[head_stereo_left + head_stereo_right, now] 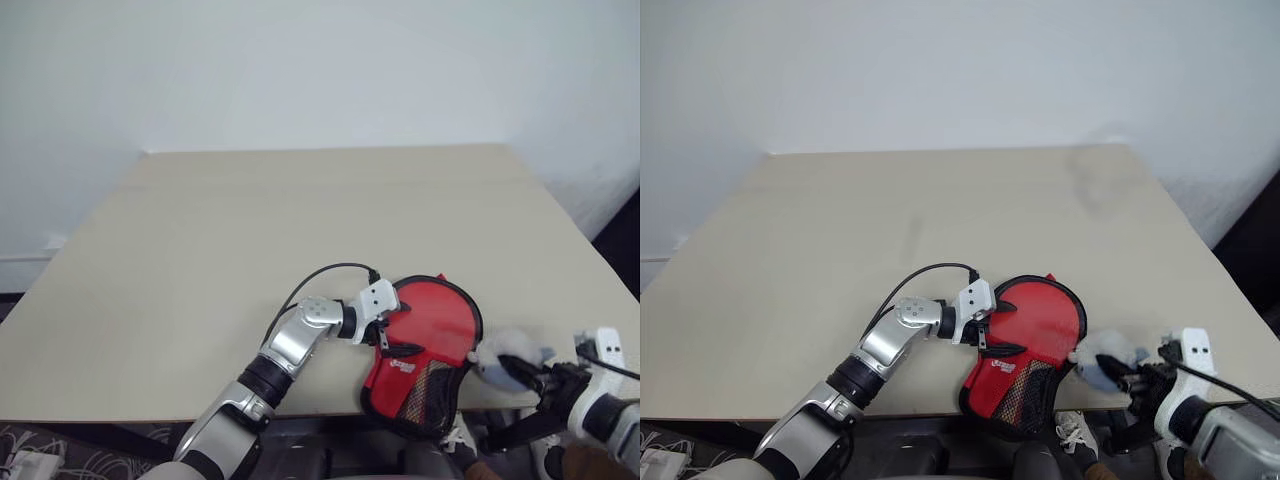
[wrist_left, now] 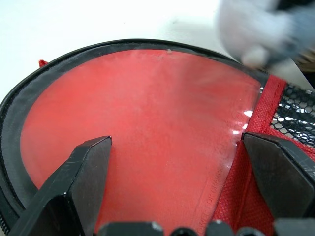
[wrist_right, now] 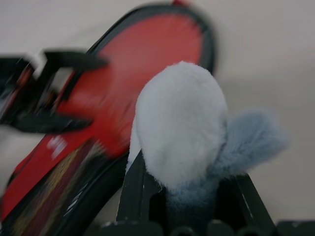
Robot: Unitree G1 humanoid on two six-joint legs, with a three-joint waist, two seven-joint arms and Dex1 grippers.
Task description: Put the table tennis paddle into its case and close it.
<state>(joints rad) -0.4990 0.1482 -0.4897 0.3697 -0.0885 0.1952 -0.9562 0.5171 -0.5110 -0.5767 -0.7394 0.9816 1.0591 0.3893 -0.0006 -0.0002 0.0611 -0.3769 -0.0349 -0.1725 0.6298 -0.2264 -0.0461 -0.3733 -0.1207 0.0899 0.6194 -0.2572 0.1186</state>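
— How are your arms set?

— My left arm reaches across the near edge of the table (image 1: 200,250), forearm angled toward my right, and my left gripper (image 1: 384,340) rests at the case (image 1: 425,340) with its fingers (image 2: 81,182) spread wide over the clear panel, clamping nothing. My right gripper (image 1: 520,372) sits low beside the table's near right edge, clenched on a fluffy grey-and-white plush toy just beside the case's right edge.

— Where is the case, and how does it lie?

— It lies flat at the near edge. Its long axis runs away from me: the round red head points to the far side, the narrow mesh end hangs over the edge toward me. Red shows through the panel; whether that is the paddle I cannot tell.
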